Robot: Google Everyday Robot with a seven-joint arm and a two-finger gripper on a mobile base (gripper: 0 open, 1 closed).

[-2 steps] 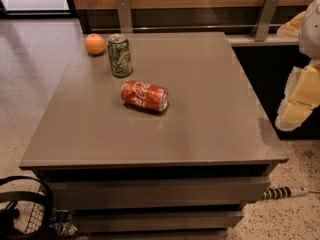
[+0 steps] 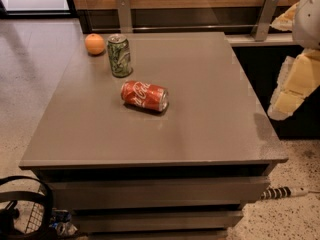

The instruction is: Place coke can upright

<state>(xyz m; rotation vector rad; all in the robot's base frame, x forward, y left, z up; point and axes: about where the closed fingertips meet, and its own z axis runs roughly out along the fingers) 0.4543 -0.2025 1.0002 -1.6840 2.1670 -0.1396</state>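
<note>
- orange (image 2: 94, 43): sits at the far-left corner of the bench (image 2: 210, 119), just beside the green can and out of the likely reach path.
- green can (image 2: 119, 55): upright, just behind and left of the target, near it but not touching. It's a distractor and could get knocked if the approach comes in from that side.
- coke can (image 2: 144, 96): lies on its side, left of the bench middle, long axis roughly left-right, silver rim end pointing right. It's not upright, so the task is not yet done. It likely needs a grip across the body, then a tip up onto its base.
- The bare bench to the right of the coke can looks like room to stand it.
- tool (image 2: 280, 106): at the right edge of view, off the bench side, well apart from the coke can. Nothing is seen in it; it is open.
- arm (image 2: 306, 71): cream segments slope down-left beside the bench's right edge, upper part cut off by the frame. It reads as a pre-reach pose, with the whole reach left to do.
</note>
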